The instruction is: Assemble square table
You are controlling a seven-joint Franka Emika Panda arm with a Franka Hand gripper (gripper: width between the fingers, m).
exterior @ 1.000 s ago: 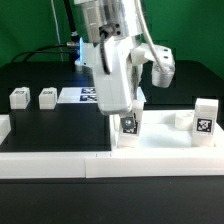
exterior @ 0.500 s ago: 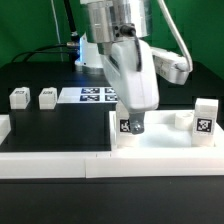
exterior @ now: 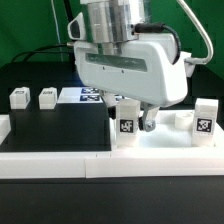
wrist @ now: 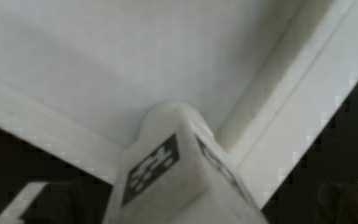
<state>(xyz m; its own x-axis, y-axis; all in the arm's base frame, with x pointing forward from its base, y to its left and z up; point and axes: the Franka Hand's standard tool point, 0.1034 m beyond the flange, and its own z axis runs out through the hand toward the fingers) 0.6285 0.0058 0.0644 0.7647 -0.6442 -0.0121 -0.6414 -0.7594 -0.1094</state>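
The square table's white panel (exterior: 165, 150) lies at the exterior view's right. One tagged leg peg (exterior: 127, 124) stands upright on its near corner. My gripper (exterior: 140, 124) hangs over this peg with the hand turned broadside; one dark finger (exterior: 148, 122) shows just beside the peg. In the wrist view the peg (wrist: 179, 165) stands between the fingers (wrist: 25, 205) with dark gaps on both sides, above the panel (wrist: 123, 60). The gripper (wrist: 185, 212) looks open around it. A second tagged peg (exterior: 205, 119) stands on the panel's right. Two more pegs (exterior: 18, 97) (exterior: 47, 96) lie at the left.
The marker board (exterior: 88, 95) lies behind the arm. A small white part (exterior: 180, 120) sits on the panel between the two pegs there. Long white bars (exterior: 50, 165) edge the black surface at the front. Green backdrop and cables are behind.
The hand has turned about its vertical axis over the same leg peg, from narrow side to broadside. The peg stays in place with its tag still facing the camera.
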